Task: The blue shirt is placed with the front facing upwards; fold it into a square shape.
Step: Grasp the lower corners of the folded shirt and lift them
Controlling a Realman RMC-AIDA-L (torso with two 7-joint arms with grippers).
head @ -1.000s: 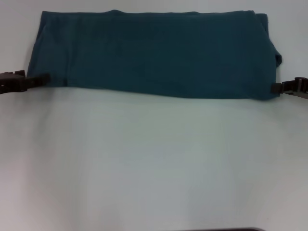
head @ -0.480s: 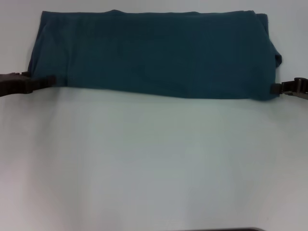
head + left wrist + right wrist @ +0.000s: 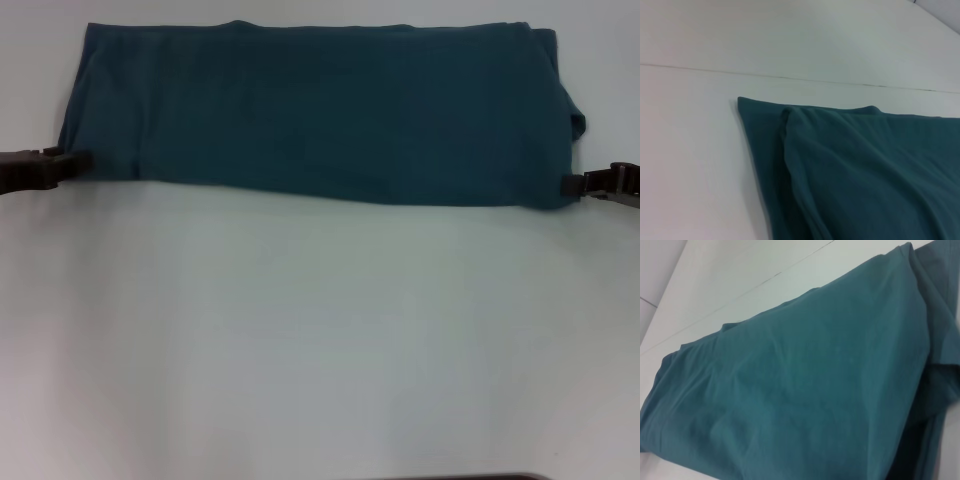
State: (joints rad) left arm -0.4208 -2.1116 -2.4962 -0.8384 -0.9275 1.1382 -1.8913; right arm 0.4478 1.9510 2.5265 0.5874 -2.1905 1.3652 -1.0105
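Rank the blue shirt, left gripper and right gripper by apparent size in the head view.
1. blue shirt, by far the largest.
2. left gripper and right gripper: both cut off by the picture's edges, so no ranking between them.

The blue shirt [image 3: 320, 110] is soft matt knit cloth, plain teal, with gentle creases and doubled layers along its folded edges. The table [image 3: 320, 340] under it is a smooth, pale, faintly sheened surface, with one thin seam line crossing it.
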